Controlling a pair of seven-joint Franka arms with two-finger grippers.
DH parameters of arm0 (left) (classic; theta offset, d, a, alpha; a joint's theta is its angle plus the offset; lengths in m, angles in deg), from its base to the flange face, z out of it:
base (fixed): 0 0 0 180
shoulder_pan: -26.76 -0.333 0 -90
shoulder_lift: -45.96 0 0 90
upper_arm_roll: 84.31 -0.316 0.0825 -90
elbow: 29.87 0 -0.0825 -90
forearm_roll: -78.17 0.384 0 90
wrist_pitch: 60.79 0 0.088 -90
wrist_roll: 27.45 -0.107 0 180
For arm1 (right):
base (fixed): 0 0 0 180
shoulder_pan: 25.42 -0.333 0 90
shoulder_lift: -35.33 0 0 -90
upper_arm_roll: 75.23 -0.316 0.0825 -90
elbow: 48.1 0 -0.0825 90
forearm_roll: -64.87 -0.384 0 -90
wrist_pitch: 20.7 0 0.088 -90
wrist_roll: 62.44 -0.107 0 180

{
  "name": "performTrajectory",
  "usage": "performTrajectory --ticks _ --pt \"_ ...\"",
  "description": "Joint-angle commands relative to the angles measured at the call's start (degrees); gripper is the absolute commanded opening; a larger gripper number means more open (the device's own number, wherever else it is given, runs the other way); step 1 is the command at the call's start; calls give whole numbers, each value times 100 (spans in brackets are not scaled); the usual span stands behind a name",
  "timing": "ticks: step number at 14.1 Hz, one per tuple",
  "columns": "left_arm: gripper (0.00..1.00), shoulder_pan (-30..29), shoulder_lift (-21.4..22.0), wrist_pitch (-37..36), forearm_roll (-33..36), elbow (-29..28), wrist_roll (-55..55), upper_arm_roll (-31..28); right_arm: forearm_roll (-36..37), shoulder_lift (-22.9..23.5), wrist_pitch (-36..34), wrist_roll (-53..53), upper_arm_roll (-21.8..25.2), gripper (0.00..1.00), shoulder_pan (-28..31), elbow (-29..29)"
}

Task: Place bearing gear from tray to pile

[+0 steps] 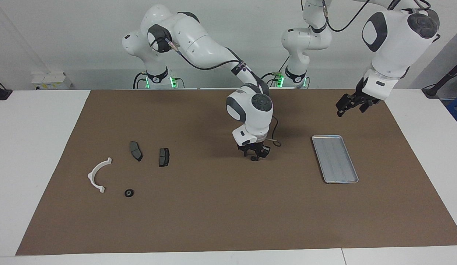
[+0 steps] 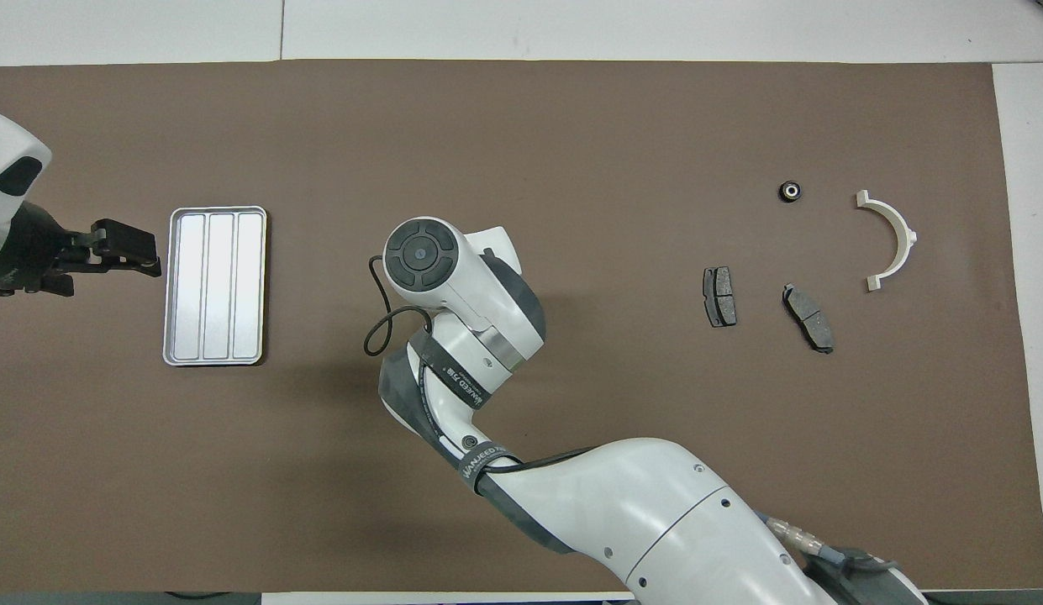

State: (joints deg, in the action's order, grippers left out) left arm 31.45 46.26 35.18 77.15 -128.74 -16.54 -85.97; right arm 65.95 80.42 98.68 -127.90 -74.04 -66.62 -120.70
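**Right hand down on gear, mid-bench**

Brown mat (image 1: 228,221) covers the bench. Tray (image 1: 335,159) lies bare toward the left arm's end. Right hand (image 1: 255,156) is closing around the small black bearing gear (image 1: 253,158) on the mat. Left hand (image 1: 351,105) waits spread above the tray's corner. Pile: white bracket (image 1: 97,175), two pads (image 1: 135,150), another black gear (image 1: 129,193).

Right arm (image 2: 454,286) apparently hides mat (image 2: 521,126) beside tray (image 2: 172,286)
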Motion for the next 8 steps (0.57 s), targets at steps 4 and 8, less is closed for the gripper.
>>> performTrajectory --ticks 4,8 --pt "100 -38 14 -61 40 87 -36 26 103 158 16 -152 -31 0 59 131" --pt "100 -12 102 -114 31 -10 -36 79 112 -156 -1009 846 -13 0 531 551"
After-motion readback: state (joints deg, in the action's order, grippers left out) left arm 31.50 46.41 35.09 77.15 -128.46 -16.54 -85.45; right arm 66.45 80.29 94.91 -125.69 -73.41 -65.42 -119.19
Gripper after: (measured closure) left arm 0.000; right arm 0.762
